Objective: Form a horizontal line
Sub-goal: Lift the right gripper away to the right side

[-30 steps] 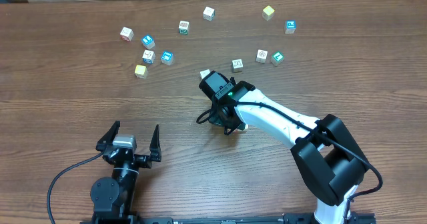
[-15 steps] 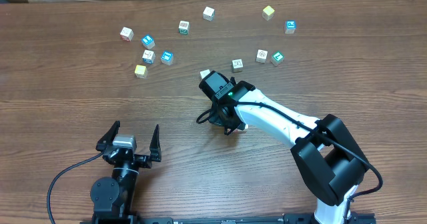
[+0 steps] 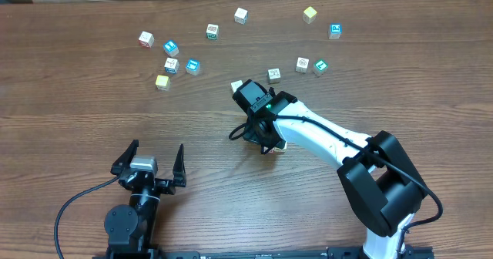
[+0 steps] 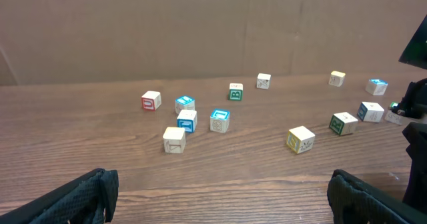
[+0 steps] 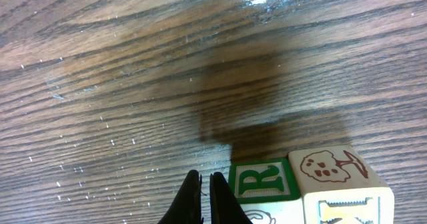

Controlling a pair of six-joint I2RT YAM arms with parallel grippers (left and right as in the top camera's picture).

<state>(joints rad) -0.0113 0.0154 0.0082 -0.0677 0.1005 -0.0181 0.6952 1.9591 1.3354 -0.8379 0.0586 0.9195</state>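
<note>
In the right wrist view, two touching cubes of the horizontal line sit at the bottom right. One has a green R face (image 5: 263, 181) and the other a brown tree face (image 5: 331, 169). My right gripper (image 5: 202, 179) is shut and empty, its tips just left of the R cube. From overhead, the right gripper (image 3: 235, 135) and arm cover the line, and only a pale corner (image 3: 281, 146) shows. My left gripper (image 3: 156, 151) stands open and empty near the front edge, and in its own view the left gripper (image 4: 220, 197) is over bare wood.
Several loose white, blue and yellow cubes lie scattered across the far half of the table, from a red-marked one (image 3: 145, 38) on the left to a blue one (image 3: 335, 31) on the right. Another cube (image 3: 237, 85) sits just behind the right wrist.
The right arm has shifted slightly to the right. The left arm and the loose cubes have not moved.
</note>
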